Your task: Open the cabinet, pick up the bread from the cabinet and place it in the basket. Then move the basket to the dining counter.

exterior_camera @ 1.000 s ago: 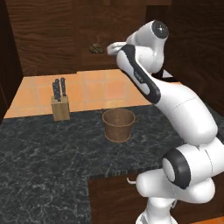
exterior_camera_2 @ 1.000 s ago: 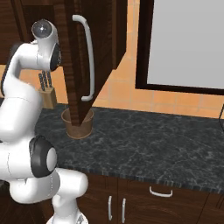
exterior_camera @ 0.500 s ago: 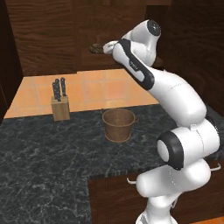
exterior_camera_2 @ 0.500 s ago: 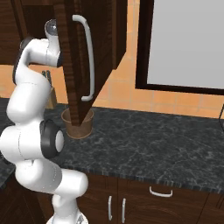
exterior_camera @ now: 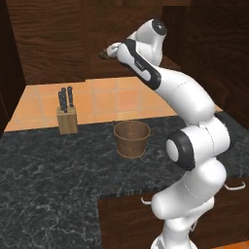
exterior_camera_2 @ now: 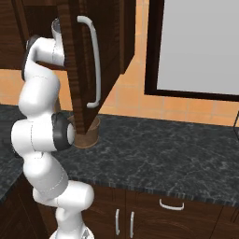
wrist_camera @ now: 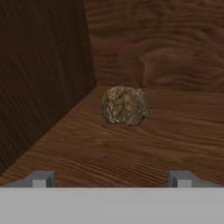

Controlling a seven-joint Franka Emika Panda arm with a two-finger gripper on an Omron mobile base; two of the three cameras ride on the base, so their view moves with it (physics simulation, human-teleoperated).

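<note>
Knife block (exterior_camera: 67,116) stands at the left of the black speckled tabletop (exterior_camera: 58,180), against the orange tiled wall. Right of it, near the middle of the tabletop, sits the basket (exterior_camera: 131,139), upright, with nothing visible inside. Above the basket, the arm reaches up and back into the cabinet (exterior_camera: 58,39), whose door (exterior_camera_2: 88,60) with its long silver handle (exterior_camera_2: 95,63) stands swung open. The bread (wrist_camera: 125,105) lies on the cabinet shelf (wrist_camera: 131,148), close to the left inner wall and the back panel. The fingers (wrist_camera: 111,178) are spread fully apart, hold nothing, and point at the bread without touching it, one fingertip (wrist_camera: 41,178) on either side.
</note>
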